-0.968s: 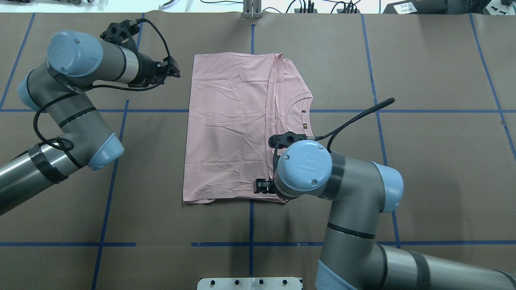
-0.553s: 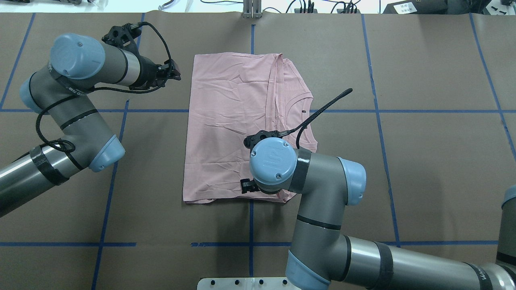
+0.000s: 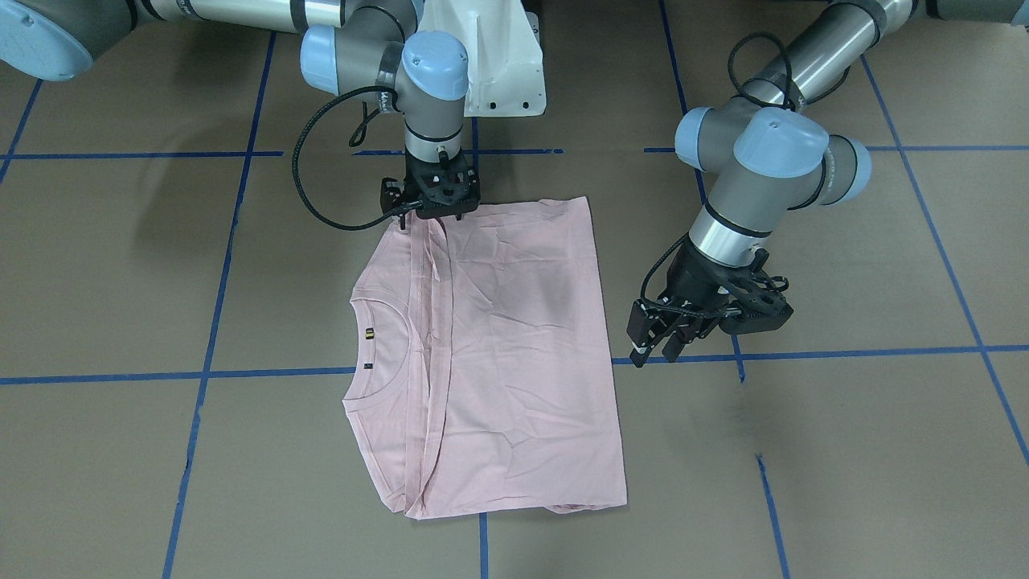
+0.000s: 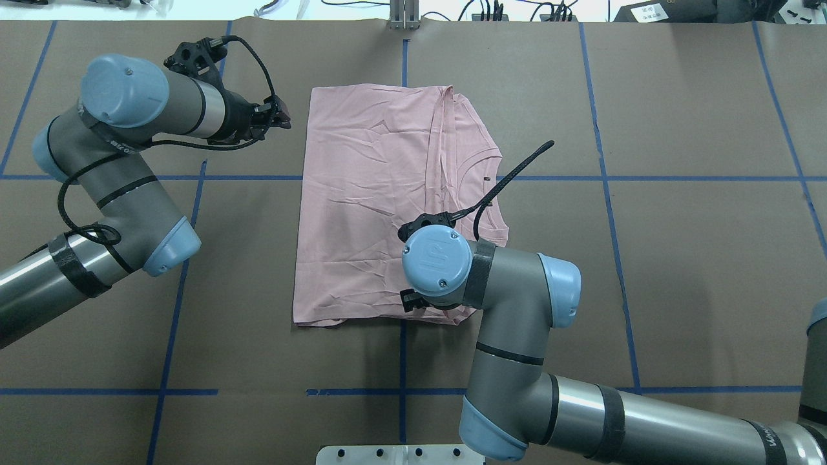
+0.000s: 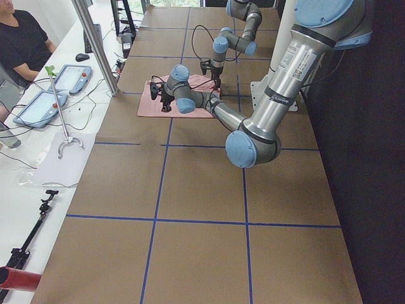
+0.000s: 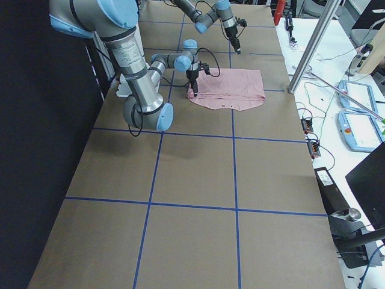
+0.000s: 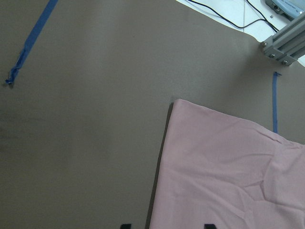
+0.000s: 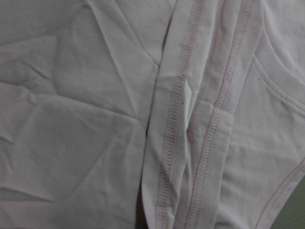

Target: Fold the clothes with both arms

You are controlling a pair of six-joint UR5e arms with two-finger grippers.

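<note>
The pale pink T-shirt (image 4: 368, 206) lies flat in the table's middle, folded lengthwise, plain side up, with the neckline (image 3: 378, 354) showing at one side. The Snoopy print is hidden. My right gripper (image 3: 434, 213) points straight down onto the shirt's edge nearest the robot, over the folded hems (image 8: 176, 119). My wrist (image 4: 436, 258) hides it from overhead, but it is wide open. My left gripper (image 3: 657, 346) is open and empty. It hovers just off the shirt's far corner (image 7: 178, 102), beside the side edge, not touching.
The table is brown paper with a grid of blue tape lines (image 4: 174, 284). The white pedestal base (image 3: 498, 72) stands behind the shirt. An aluminium post (image 4: 404, 16) stands at the far edge. My right arm's black cable (image 4: 510, 174) arcs over the neckline. An operator (image 5: 22, 41) sits beyond the table.
My right arm has swung left along the shirt's near edge and pulled its elbow in, then moved down toward the shirt. My left arm has barely shifted. The shirt lies as before.
</note>
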